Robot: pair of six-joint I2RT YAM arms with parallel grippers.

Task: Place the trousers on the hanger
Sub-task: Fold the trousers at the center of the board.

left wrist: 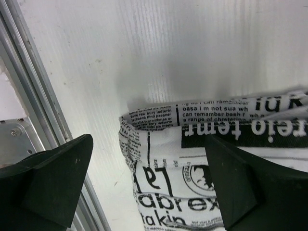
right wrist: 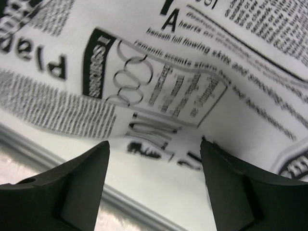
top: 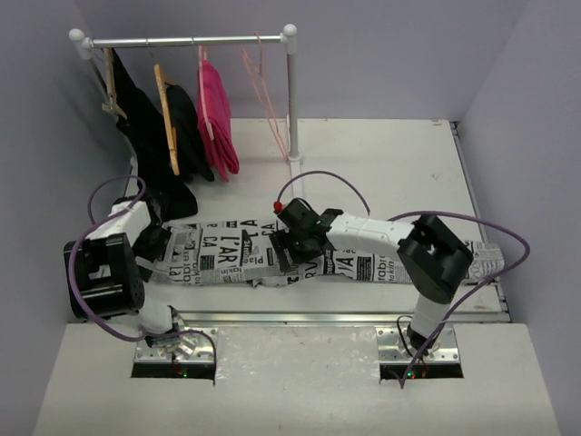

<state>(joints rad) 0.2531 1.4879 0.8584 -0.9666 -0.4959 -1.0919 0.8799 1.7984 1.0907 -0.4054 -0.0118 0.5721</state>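
**Newsprint trousers flat on the table, both pincers open above them**

The trousers (top: pixel 227 254) are white cloth covered in black newspaper type, headlines and small pictures. They lie in a long, folded, rumpled band across the lower middle of the top view, running from beside the left arm to the table's right edge. The hanger (top: pixel 265 91), thin pink wire and bare, hangs on the clothes rail (top: pixel 191 40) at the upper middle, well apart from the trousers.

The left gripper (left wrist: pixel 148 139) stands wide open and holds nothing. In its wrist view one finger is over the trousers' rounded end and the other over bare table beside a metal edge strip (left wrist: pixel 29 96).

The right gripper (right wrist: pixel 154 144) is over the band's middle. Its fingers are parted with printed cloth showing between them, and nothing is pinched.

Black garments (top: pixel 150 136) and a pink garment (top: pixel 218 118) crowd the rail's left half. Bare white table (top: pixel 381 163) lies open between the trousers and the rail on the right side. The trousers' near edge runs close along the table's front strip.
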